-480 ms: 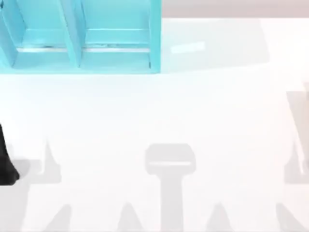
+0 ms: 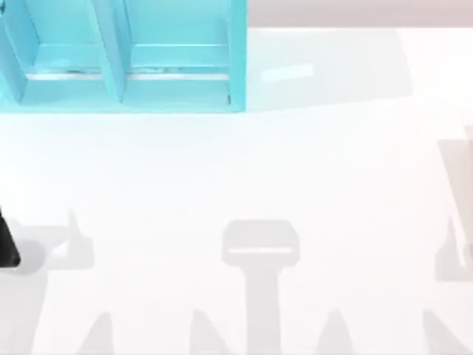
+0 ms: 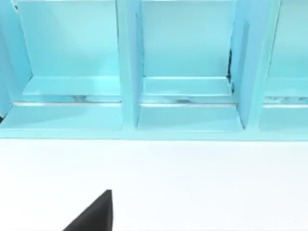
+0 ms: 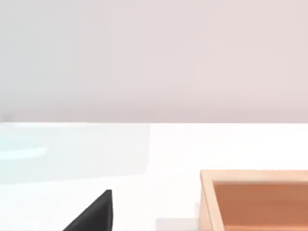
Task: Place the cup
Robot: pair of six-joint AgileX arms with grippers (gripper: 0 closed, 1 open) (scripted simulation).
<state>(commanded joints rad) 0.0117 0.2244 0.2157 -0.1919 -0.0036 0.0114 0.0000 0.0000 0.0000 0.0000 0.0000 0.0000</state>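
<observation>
The cup is out of view. A black piece of my left arm (image 2: 7,248) pokes in at the left edge of the table in the top view, well in front of the turquoise shelf (image 2: 126,59). The left wrist view faces the shelf's open compartments (image 3: 187,91) across bare white table, with a black corner of my left gripper (image 3: 94,216) at the frame's edge. In the right wrist view, a black corner of my right gripper (image 4: 94,216) hangs over the white table beside a wooden box.
The large turquoise shelf stands at the table's far left, its dividers (image 3: 129,67) splitting it into several compartments. An open wooden box (image 4: 255,197) with an orange-brown inside sits close to the right gripper. White table (image 2: 281,170) stretches between shelf and arms.
The black piece of my left arm has slid further left, toward the table's left edge, in the top view. The shelf has not moved.
</observation>
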